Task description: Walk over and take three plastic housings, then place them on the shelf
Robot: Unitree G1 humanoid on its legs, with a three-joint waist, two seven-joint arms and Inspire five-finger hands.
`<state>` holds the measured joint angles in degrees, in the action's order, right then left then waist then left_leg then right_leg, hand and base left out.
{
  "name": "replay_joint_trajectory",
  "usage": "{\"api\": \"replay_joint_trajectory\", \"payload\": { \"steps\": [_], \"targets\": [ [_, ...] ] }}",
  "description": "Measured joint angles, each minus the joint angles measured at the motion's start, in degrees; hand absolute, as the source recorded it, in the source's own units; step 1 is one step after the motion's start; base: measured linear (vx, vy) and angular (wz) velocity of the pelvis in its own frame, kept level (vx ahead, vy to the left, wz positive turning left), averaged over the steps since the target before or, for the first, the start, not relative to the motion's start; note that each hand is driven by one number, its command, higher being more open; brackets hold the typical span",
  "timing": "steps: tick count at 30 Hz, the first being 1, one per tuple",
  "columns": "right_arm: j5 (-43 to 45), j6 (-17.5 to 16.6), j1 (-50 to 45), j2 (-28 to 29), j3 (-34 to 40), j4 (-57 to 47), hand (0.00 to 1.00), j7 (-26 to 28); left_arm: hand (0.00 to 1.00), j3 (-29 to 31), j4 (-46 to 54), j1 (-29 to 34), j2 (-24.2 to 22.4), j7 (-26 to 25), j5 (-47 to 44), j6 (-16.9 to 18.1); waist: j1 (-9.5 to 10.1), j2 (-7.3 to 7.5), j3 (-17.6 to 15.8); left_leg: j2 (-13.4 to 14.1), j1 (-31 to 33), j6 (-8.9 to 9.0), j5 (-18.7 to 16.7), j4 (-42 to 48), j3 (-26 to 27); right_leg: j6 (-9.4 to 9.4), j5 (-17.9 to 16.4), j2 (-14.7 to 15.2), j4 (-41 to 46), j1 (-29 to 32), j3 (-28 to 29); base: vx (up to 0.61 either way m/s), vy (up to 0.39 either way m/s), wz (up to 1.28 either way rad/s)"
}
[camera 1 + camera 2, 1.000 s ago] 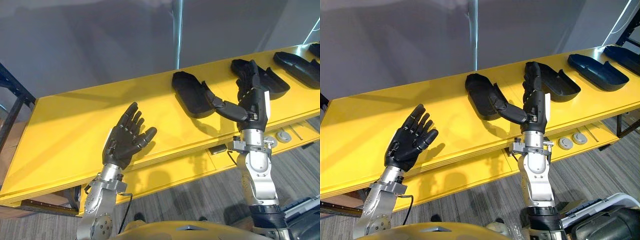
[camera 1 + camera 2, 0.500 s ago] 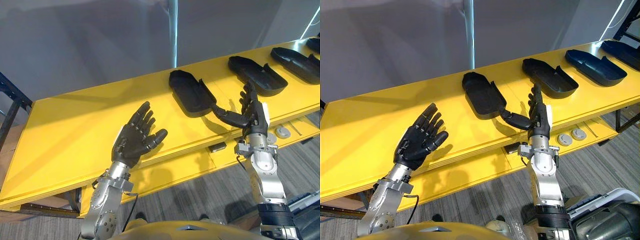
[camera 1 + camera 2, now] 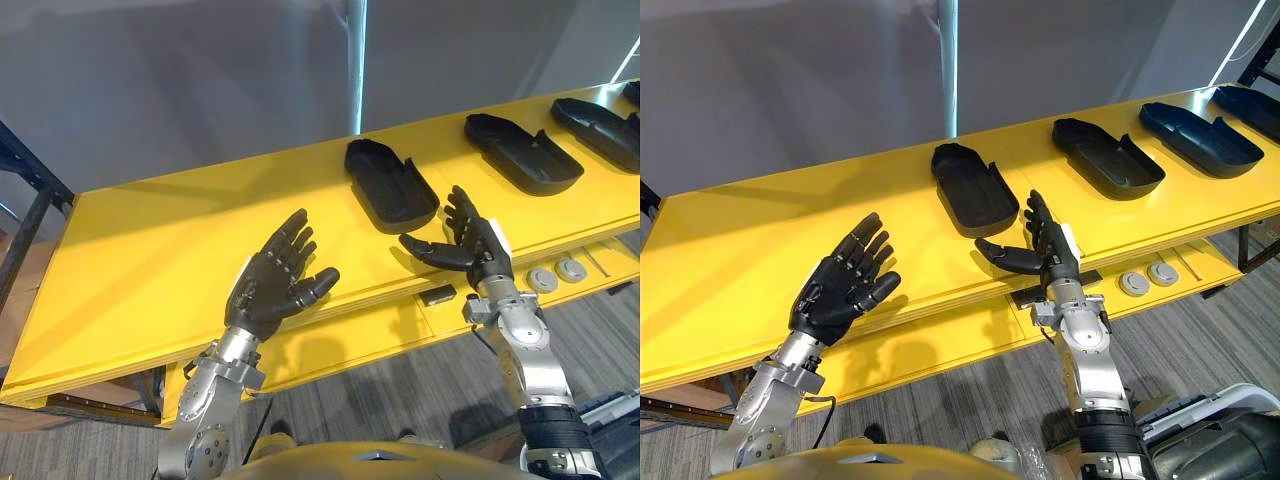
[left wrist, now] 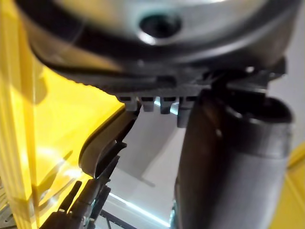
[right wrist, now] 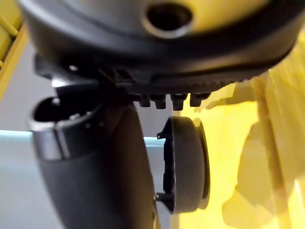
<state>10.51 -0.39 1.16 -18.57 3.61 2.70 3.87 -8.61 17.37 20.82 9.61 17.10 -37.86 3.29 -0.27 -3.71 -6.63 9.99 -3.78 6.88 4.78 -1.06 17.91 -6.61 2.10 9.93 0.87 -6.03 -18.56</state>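
The left hand (image 3: 272, 288) is closest to the robot, well to the left of the first housing (image 3: 390, 186). Its fingers are spread wide and it holds nothing. It hangs over a bare part of the yellow worktop (image 3: 150, 250), so I think it is just waiting its turn.

The right hand (image 3: 478, 243) is just in front of the first housing, a little to its right, and does not touch it. It is wide open too, with the thumb stuck out and nothing in it. It looks ready to reach in and grab.

The first housing is black plastic and lies hollow side up. Farther off to its right lie a second housing (image 3: 525, 153) and a third housing (image 3: 600, 128). They are spaced apart, likely so each one can be picked up alone. None has been taken yet.
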Motion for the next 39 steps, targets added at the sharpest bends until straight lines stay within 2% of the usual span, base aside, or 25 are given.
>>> {"api": "replay_joint_trajectory", "payload": {
  "steps": [15, 23, 26, 29, 34, 37, 39],
  "targets": [
    [0.0, 0.0, 0.0, 0.0, -1.7, 1.6, 1.0, 1.7, 1.0, 0.0, 0.0, 0.1, 0.1, 0.6, 0.1, 0.0, 0.09, 0.4, -0.3, 0.0, -0.8, -0.09, 0.2, -0.2, -0.3, -0.05, -0.3, -0.1, 0.0, -0.9, -0.2, 0.0, 0.001, 0.01],
    [-1.0, -0.3, 0.0, 0.0, -2.0, 1.6, 1.0, -4.3, 1.0, 0.0, 0.0, 0.3, 0.1, 0.6, 0.1, 0.0, 0.17, 0.42, -0.3, 0.0, -0.8, -0.06, 0.4, -0.4, -0.4, -0.05, -0.3, -0.1, 0.0, -0.9, -0.3, 0.0, 0.0, 0.0],
    [-1.3, -2.7, -0.2, 0.3, -1.7, 0.9, 1.0, -7.1, 1.0, 0.0, 0.0, 0.8, 0.1, 0.6, 0.1, 0.0, 0.09, 0.41, -0.3, 0.0, -1.2, 0.03, 0.8, -1.2, -0.2, -0.05, -0.3, -0.2, 0.0, -0.9, -0.1, 0.0, 0.001, -0.02],
    [-3.4, -6.3, -0.8, 1.0, -0.4, -3.1, 1.0, -9.1, 1.0, 0.0, 0.0, 1.7, 0.1, 0.6, 0.1, 0.0, 0.03, 0.39, -0.3, 0.1, -1.4, 0.1, 0.7, -1.3, 0.5, -0.05, -0.3, -0.3, -0.2, -0.9, 0.1, 0.02, 0.005, -0.05],
    [-3.6, -14.8, -3.3, 2.0, 2.1, -13.6, 1.0, -11.0, 1.0, 0.3, 0.1, 1.7, 0.1, 0.6, 0.0, 0.2, -0.03, 0.43, 0.0, 0.3, -1.6, 0.32, 0.5, -1.4, 1.4, -0.04, -0.3, -0.5, -0.3, -0.4, 0.8, 0.02, 0.003, -0.06],
    [-3.5, -16.6, -5.0, 3.7, 2.8, -15.7, 1.0, -11.8, 1.0, 0.2, 0.8, 1.6, 0.0, 0.6, 0.2, 0.3, -0.15, 0.63, 0.5, 0.5, -1.6, 0.38, 0.5, -1.8, 2.1, -0.03, -0.3, -0.8, -0.6, 0.0, 1.4, 0.03, 0.0, -0.12],
    [-3.4, -16.4, -6.8, 3.8, 2.8, -15.8, 1.0, -12.1, 1.0, 0.2, 1.2, 1.3, 0.0, 0.7, 0.2, 0.5, -0.25, 0.75, 1.2, 0.5, -1.6, 0.43, 0.5, -2.1, 2.2, -0.06, -0.2, -0.9, -0.9, 0.1, 1.4, 0.04, 0.002, -0.03]
  ]
}}
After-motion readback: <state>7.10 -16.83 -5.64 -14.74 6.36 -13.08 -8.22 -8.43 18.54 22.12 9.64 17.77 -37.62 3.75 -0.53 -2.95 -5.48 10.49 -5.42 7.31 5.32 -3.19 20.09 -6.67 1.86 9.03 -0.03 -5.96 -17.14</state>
